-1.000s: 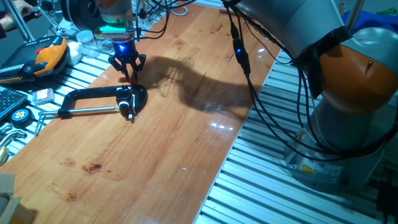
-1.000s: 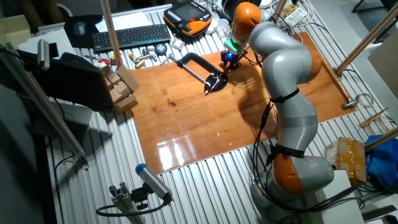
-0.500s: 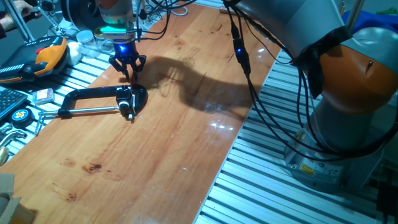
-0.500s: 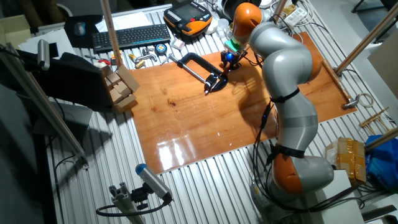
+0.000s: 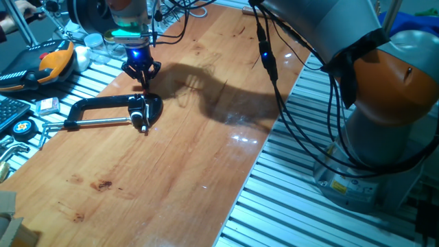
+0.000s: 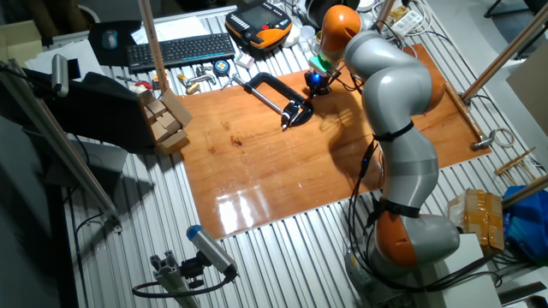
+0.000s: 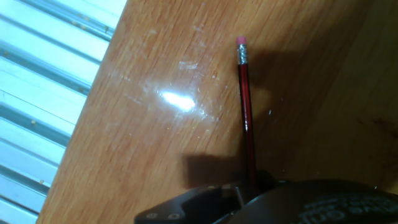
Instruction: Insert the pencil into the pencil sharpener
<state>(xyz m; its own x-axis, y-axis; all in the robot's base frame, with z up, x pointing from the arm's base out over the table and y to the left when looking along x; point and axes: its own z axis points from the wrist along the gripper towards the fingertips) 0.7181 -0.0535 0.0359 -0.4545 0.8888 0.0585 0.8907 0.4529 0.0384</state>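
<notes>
At the far left of the worktop (image 5: 171, 165), in one fixed view, a large black clamp (image 5: 103, 113) lies flat with its steel screw bar pointing left. At its right-hand end sits a small dark block with a pale part, taken to be the pencil sharpener (image 5: 142, 116); detail is too fine to confirm the opening. Just beyond it, further from the camera, the tool (image 5: 142, 74) hangs low over the wood with its fingers drawn close together around a thin red streak. The hand view supports this: the pencil (image 7: 247, 118) runs from the dark tool body at the bottom edge up to its pink eraser and metal ferrule, lying against or just above the wood. The tool appears to be pinching the pencil near its writing end, though the contact itself is hidden.

Judgement: the grasp step is in hand; insertion is not yet done. The next move calls for lifting the pencil, turning its tip toward the sharpener's opening and aligning closely.

The pencil is thin, straight, dark red and glossy; its tip is out of sight.
</notes>
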